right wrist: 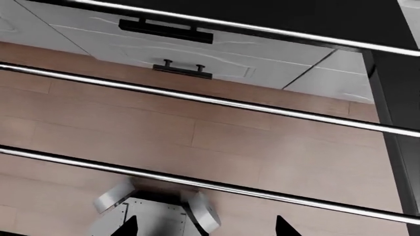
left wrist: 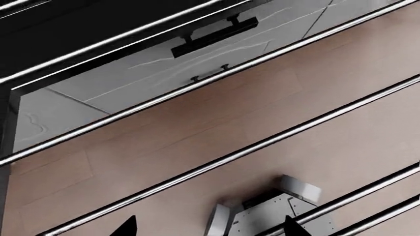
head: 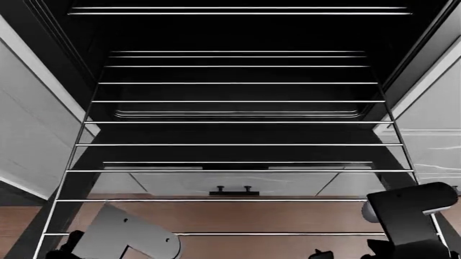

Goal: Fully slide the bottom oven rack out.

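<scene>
Oven: black, dark inside, white cabinets either side. Bottom rack: shiny wire, parallel crossbars, pulled well out toward near side over wood floor. Second rack far, higher. Two drawer handles. Left hand, right hand: fingers apart, holding nothing.
</scene>
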You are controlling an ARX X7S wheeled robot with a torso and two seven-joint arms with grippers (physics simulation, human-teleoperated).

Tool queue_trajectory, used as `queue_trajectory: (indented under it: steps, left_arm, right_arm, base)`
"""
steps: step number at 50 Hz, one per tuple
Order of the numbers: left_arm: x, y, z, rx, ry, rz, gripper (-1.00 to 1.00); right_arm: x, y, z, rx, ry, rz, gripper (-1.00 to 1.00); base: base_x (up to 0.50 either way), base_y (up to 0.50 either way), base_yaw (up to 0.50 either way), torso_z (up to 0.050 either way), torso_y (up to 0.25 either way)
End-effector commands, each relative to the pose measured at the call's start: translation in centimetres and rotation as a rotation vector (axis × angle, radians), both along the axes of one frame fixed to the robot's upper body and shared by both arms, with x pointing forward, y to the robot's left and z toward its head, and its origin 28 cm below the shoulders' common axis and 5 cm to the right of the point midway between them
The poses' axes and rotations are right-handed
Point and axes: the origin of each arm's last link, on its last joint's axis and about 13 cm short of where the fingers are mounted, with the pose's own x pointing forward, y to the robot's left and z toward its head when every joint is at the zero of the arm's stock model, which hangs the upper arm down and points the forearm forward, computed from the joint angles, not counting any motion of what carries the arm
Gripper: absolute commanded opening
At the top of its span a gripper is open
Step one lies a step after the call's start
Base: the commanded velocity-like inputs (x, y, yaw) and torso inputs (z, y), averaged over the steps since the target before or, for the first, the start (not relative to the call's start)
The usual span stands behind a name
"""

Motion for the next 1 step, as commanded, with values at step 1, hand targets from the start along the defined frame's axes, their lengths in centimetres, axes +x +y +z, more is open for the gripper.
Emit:
queue_trajectory:
  steps: [1]
  left_arm:
    - [0.76, 4.31, -9.15, 0.224, 1.239, 0.386, 1.00]
  right_arm:
    - [-7.18, -3.38, -11.88, -0.131, 1.274, -0.169, 1.00]
  base:
    - [0.00, 0.00, 0.01, 0.000, -0.025]
